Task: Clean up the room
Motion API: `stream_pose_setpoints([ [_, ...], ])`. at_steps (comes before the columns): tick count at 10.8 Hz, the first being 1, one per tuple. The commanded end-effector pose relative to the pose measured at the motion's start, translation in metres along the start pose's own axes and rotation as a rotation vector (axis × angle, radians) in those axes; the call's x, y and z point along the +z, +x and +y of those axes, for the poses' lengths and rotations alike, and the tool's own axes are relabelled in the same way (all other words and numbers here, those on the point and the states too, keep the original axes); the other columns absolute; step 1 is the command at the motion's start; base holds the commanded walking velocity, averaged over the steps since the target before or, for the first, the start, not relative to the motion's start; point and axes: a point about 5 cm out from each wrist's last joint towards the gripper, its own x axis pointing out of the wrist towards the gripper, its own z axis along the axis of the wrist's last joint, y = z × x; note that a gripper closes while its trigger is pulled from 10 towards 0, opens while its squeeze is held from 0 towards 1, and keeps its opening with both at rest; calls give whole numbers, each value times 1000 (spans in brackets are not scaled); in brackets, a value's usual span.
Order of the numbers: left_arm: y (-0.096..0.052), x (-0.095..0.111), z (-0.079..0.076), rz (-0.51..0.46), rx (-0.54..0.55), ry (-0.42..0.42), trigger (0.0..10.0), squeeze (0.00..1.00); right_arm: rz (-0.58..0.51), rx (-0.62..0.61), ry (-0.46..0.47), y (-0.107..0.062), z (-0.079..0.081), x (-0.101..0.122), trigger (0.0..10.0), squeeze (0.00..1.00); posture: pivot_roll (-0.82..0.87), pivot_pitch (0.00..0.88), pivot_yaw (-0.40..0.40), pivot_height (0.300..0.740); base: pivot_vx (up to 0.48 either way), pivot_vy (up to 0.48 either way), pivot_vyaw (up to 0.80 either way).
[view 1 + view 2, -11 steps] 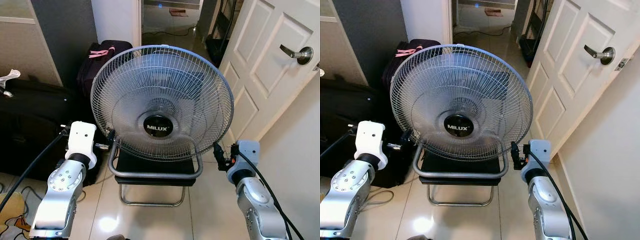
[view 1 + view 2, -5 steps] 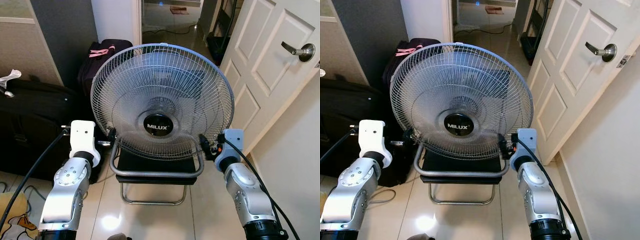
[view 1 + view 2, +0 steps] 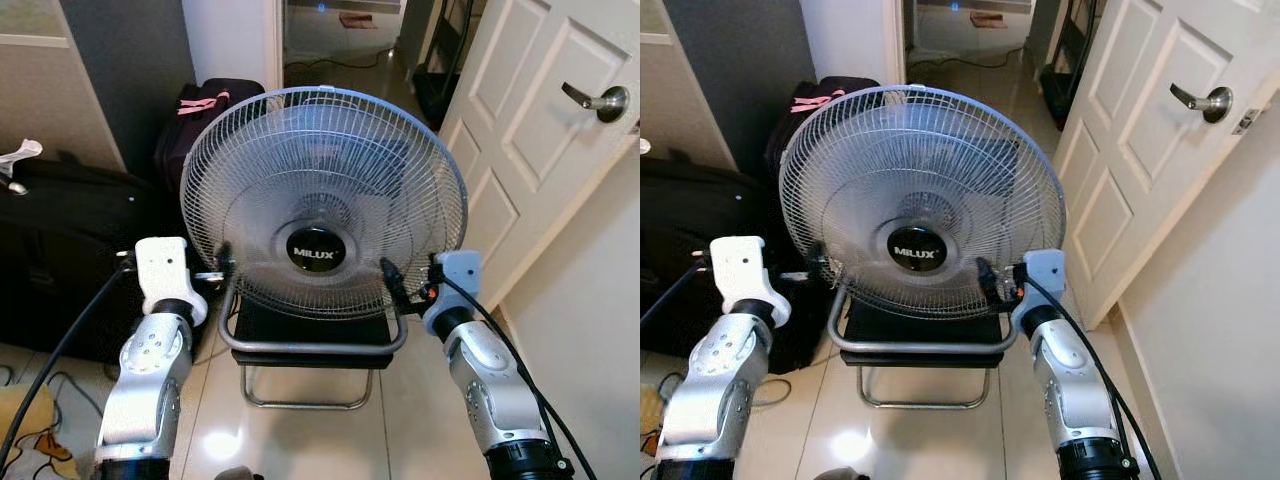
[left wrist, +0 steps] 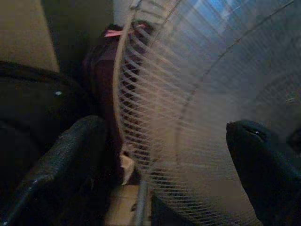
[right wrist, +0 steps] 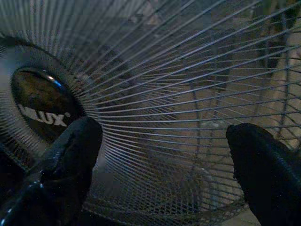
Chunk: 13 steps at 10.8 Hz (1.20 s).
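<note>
Fan (image 3: pixel 322 200) sits on chair (image 3: pixel 312 340), not yet lifted; left gripper (image 4: pixel 160 155) straddles the grille rim, right gripper (image 5: pixel 160 165) spread at its face, neither clamped

The brand name "MILUX" stands in white capital letters on the round black glossy badge (image 3: pixel 316 253) at the centre of the large silver wire-grille fan (image 3: pixel 323 202). Seen from the right wrist camera, the same badge (image 5: pixel 43 106) shows the lettering tilted and partly covered, with only "LUX" legible beside a black finger (image 5: pixel 70 160). No other text, number or sign can be read around the fan.
</note>
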Motion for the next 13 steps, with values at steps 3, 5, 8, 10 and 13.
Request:
stream_pose_setpoints([
  [3,-1,9,1,-89,-56,-20,10000,1000,-63,48,-29,-2,1,7,10000,1000,-57,0,-25,740,0,0,267],
  [5,-3,7,-3,-33,-143,17,10000,1000,-90,73,-14,-4,3,11,10000,1000,-58,0,-24,740,0,0,800],
  [8,-9,6,-11,-59,-237,66,10000,1000,-102,118,-21,-6,13,11,10000,1000,-58,0,-23,740,0,0,800],
  [10,-9,4,-12,-26,-218,88,10000,953,-85,29,-68,-5,0,11,10000,1000,-54,0,-25,740,0,0,800],
  [13,-5,3,-11,-9,-215,161,10000,0,-97,-64,-105,-2,-5,12,10000,1000,-41,0,-34,740,0,0,800],
])
